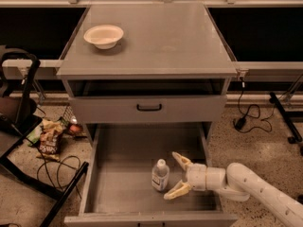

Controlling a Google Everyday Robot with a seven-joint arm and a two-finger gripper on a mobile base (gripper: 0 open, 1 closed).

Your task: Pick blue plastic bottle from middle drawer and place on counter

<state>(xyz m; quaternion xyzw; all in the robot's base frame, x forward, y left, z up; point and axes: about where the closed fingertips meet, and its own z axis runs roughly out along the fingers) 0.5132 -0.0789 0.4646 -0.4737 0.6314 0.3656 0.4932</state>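
Observation:
The blue plastic bottle [160,174] stands upright on the floor of the open middle drawer [123,174], right of its middle. It is clear with a white cap and a pale label. My gripper [177,176] is inside the drawer just right of the bottle, fingers spread wide open toward it, one fingertip behind and one in front. It does not hold the bottle. My white arm [246,186] reaches in from the lower right. The counter [161,37] is the grey cabinet top above.
A cream bowl [103,35] sits at the counter's back left. A closed grey drawer front with a black handle [149,108] is above the open drawer. A black chair frame [19,126], snack bags [49,138] and cables lie on the floor at left.

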